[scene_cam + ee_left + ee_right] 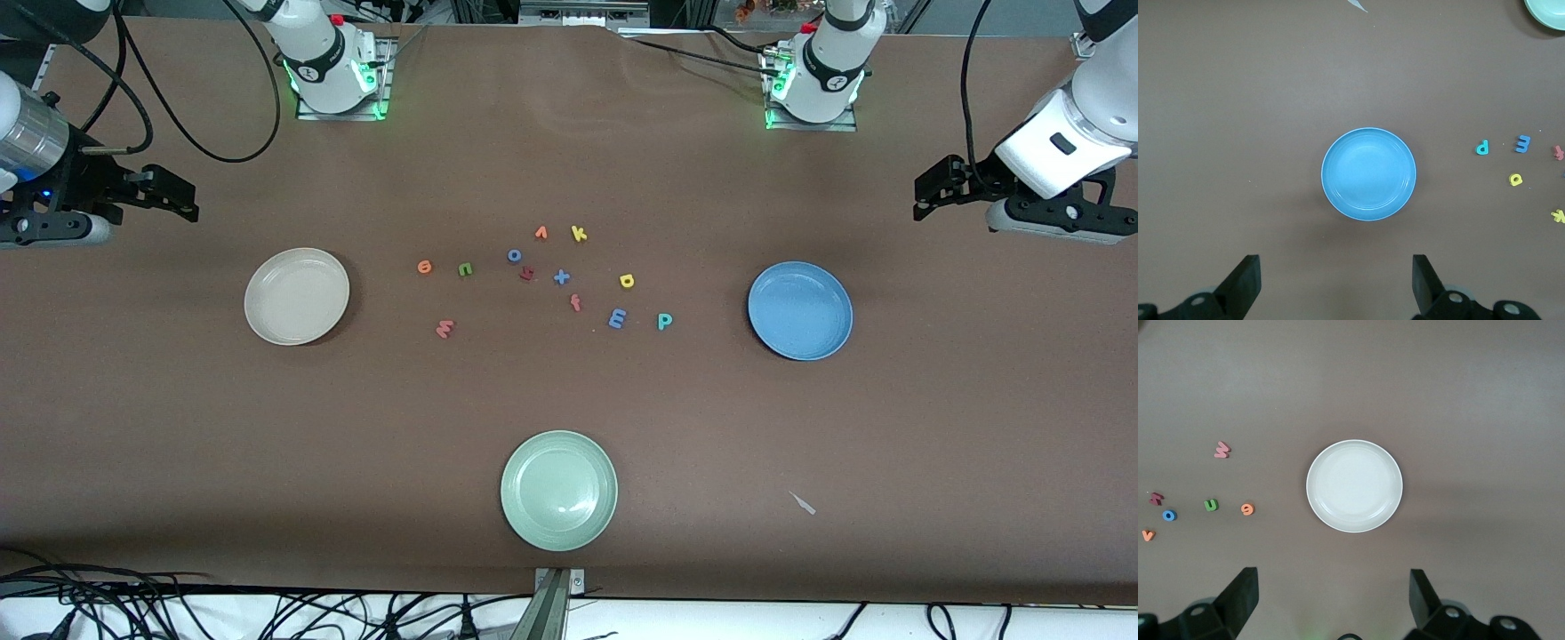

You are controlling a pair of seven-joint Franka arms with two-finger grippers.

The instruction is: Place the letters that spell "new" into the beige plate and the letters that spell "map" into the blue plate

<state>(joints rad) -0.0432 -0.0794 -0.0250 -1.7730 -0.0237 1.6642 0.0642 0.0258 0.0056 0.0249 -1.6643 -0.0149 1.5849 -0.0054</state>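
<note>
Nothing has been sorted yet — both target plates are bare and all the foam letters lie in a loose cluster on the table between them.

The beige plate (296, 296) sits toward the right arm's end of the table, the blue plate (800, 310) toward the left arm's end. That split suits 1 arm per word. The "new" letters lie on the beige side of the cluster: the orange "e" (424, 266) and green "n" (466, 268) side by side, the pink "w" (444, 329) nearer the camera. The "map" letters lie on the blue side: the yellow "a" (627, 281), with the blue "m" (617, 318) and teal "p" (664, 321) nearer the camera.

The left gripper (1335, 277) hangs high near the table's edge, looking down on the blue plate, jaws spread wide and holding nothing. The right gripper (1333, 593) mirrors it near the beige plate, also wide open and empty. Each likely starts with a letter close to its own plate.
</note>
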